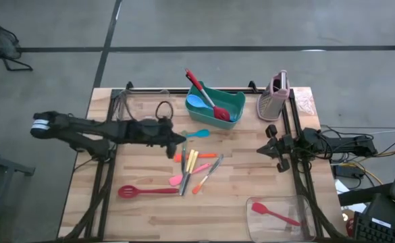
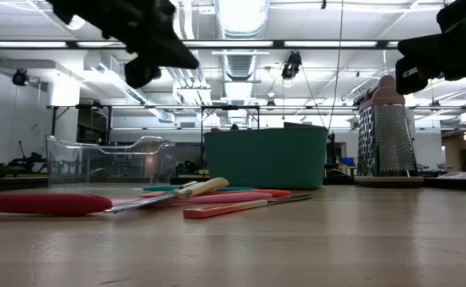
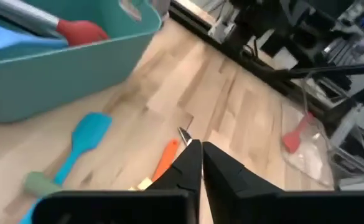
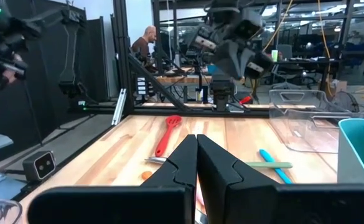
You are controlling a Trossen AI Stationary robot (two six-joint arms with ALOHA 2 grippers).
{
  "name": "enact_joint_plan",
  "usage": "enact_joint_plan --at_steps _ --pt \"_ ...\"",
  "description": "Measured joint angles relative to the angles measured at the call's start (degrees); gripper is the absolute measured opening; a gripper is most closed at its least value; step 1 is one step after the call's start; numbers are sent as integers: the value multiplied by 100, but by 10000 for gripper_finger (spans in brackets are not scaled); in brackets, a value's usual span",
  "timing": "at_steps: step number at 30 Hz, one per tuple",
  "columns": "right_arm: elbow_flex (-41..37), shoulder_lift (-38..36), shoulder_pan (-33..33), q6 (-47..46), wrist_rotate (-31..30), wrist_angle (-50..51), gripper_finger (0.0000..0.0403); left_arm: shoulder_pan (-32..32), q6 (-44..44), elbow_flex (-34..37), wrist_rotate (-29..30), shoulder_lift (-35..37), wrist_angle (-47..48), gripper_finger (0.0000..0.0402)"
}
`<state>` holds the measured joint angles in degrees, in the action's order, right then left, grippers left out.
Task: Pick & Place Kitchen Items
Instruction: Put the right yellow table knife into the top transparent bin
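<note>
The kitchen items lie loose mid-table: a teal spatula (image 1: pixel 197 133), a red slotted spoon (image 1: pixel 146 191), a pink utensil (image 1: pixel 181 177), and yellow-handled (image 1: pixel 192 160) and orange-handled cutlery (image 1: pixel 207 174). My left gripper (image 1: pixel 181 140) hangs shut and bare above the table, between the teal spatula (image 3: pixel 85 140) and an orange handle (image 3: pixel 166 158). It slants down and touches nothing. My right gripper (image 1: pixel 263 150) waits at the table's right edge, shut (image 4: pixel 196 140) and bare. A red spatula (image 1: pixel 207 98) and a blue spoon (image 1: pixel 196 102) sit in the green bin (image 1: pixel 232 101).
A pink-grey grater (image 1: pixel 277 98) stands at the back right. One clear tub (image 1: pixel 140 101) is at the back left. Another (image 1: pixel 305 202) at the near right holds a red spatula (image 1: pixel 273 213). Bare wood lies along the near edge. Cables lie beyond the right edge.
</note>
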<state>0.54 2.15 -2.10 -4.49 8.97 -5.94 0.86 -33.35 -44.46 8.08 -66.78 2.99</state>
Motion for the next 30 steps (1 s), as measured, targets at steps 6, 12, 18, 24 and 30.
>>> enact_joint_plan --at_steps 6,12,18,24,30 --pt "2 48 -1 0 2 14 9 134 86 -596 -164 -1098 66 96" --pt "2 64 -1 2 2 16 9 243 -62 -1304 -147 -2074 495 201" --pt "2 64 -1 2 2 14 8 325 -384 -2088 62 -2870 1945 246" --pt "2 61 0 2 2 14 8 427 -578 -2479 171 -3460 2222 245" --pt "2 64 0 2 2 14 8 437 -691 -2568 205 -3751 2365 245"
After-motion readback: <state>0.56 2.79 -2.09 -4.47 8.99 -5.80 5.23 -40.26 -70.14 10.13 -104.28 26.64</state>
